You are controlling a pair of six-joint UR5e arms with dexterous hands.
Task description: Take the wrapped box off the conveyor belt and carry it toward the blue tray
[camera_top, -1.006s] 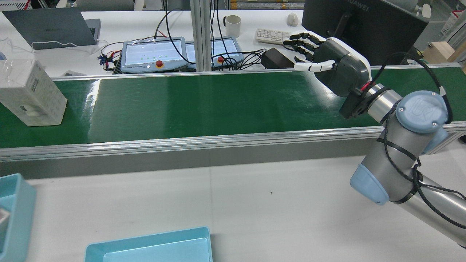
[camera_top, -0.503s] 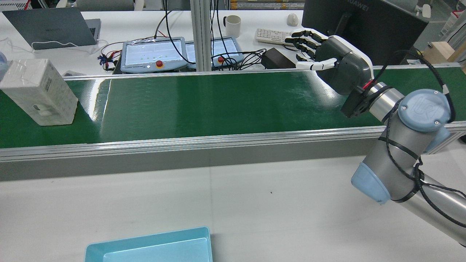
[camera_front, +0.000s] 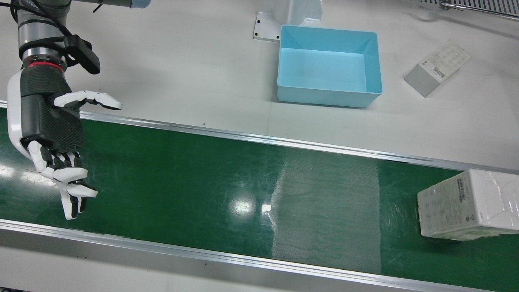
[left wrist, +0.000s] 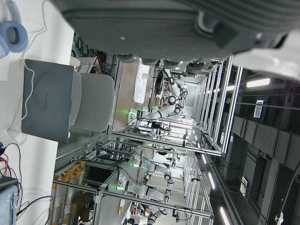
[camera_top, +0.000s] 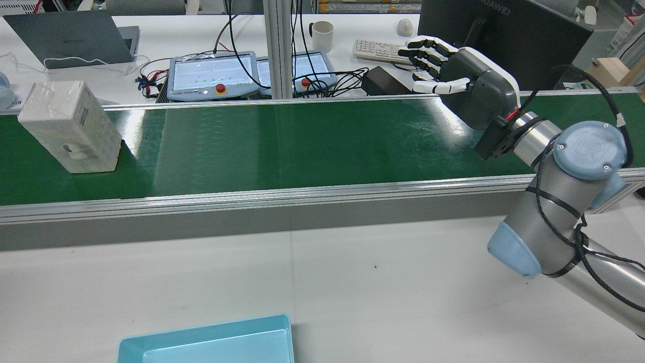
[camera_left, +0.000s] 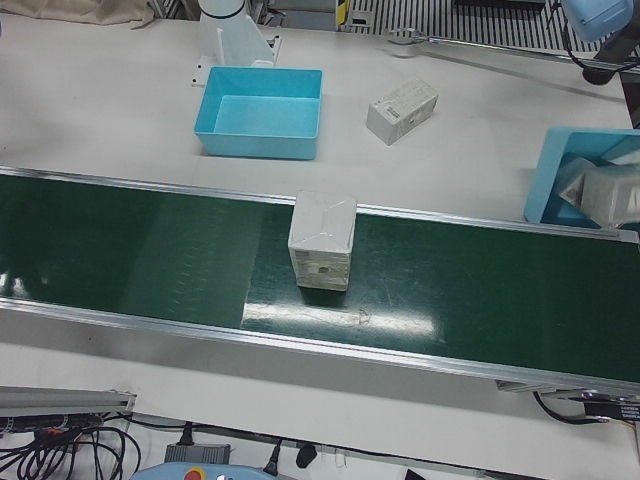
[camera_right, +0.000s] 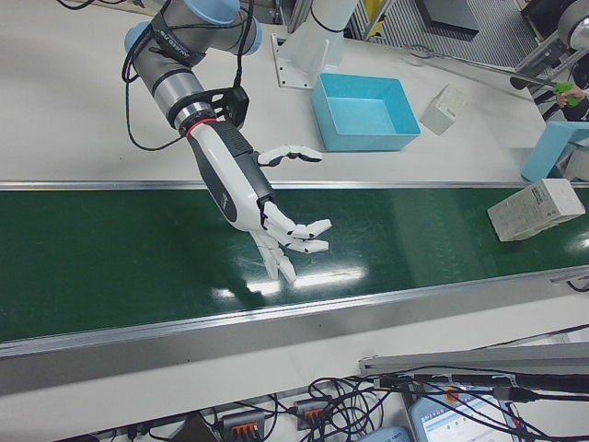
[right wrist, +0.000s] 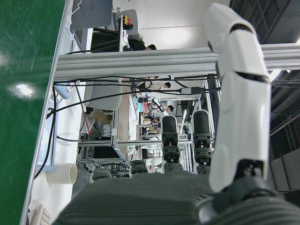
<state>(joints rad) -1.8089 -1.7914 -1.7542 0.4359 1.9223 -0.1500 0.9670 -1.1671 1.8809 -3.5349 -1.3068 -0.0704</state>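
The wrapped white box (camera_front: 466,209) stands on the green conveyor belt (camera_front: 202,182), at its left end in the rear view (camera_top: 70,126); it also shows in the left-front view (camera_left: 322,240) and the right-front view (camera_right: 537,209). My right hand (camera_top: 468,85) is open and empty. It hovers over the belt's other end with fingers spread (camera_front: 48,121), far from the box (camera_right: 244,180). The blue tray (camera_front: 328,99) sits empty on the white table beside the belt (camera_left: 255,140). Only the palm of my left hand (left wrist: 178,23) shows; its fingers are hidden.
A second box (camera_front: 438,67) lies on the table past the tray. Another blue bin (camera_left: 560,170) holding a wrapped item stands at the table's edge. Aluminium rails border the belt (camera_top: 302,194). Desks with a laptop, pendants and cables lie beyond the belt.
The wrapped box has travelled along the belt toward my right hand. My right hand has drifted slightly right and up, still open. A blue bin at the rear view's left edge went out of sight.
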